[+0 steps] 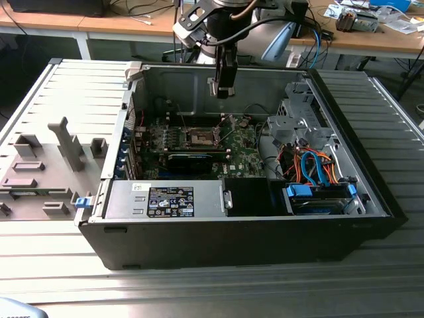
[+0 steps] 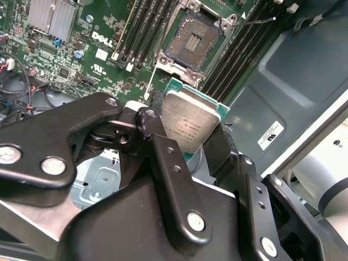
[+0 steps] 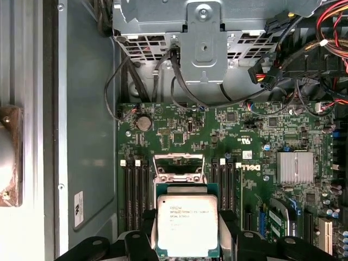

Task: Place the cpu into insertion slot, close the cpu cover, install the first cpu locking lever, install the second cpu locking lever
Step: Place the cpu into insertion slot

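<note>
right now your hand is clenched on the cpu. its black fingers press two opposite edges, and the chip's metal top faces the camera in both wrist views. the chip hangs in the air above the green motherboard, apart from the insertion slot, which lies bare with its dark centre showing. rows of black memory slots flank that slot on both sides, and a silver finned heatsink sits further along the board. beyond the board's edge stands a grey drive cage, with black cables looping down from it toward the board.

in the exterior view you can see the hand hanging over the open computer case, which lies on its side on the ribbed metal worktop. inside the case are the board, a black graphics card, a labelled power supply and, at the exterior view's right, a bundle of orange and blue cables. a grey fixture plate lies on the worktop just beside the case, at the exterior view's left.
</note>
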`<state>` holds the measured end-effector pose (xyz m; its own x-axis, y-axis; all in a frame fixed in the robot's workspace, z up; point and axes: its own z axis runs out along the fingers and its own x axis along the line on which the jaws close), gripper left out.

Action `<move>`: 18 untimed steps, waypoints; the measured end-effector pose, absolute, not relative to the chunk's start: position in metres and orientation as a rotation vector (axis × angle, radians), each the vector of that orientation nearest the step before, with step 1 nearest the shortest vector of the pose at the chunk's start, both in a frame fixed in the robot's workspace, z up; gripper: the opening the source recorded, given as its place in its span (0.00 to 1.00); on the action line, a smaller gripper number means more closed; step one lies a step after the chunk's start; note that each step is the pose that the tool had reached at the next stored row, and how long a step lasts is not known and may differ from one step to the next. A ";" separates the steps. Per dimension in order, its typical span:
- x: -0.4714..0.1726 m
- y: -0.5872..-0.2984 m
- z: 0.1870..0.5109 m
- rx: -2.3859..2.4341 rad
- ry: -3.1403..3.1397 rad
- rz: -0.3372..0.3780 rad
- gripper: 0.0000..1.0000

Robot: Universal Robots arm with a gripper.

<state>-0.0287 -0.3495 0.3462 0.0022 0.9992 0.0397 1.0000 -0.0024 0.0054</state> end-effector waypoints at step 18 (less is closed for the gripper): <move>-0.029 -0.351 0.342 -2.207 -2.202 -0.050 0.55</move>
<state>-0.0292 -0.3509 0.3416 0.0022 0.9992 0.0397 1.0000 -0.0024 0.0054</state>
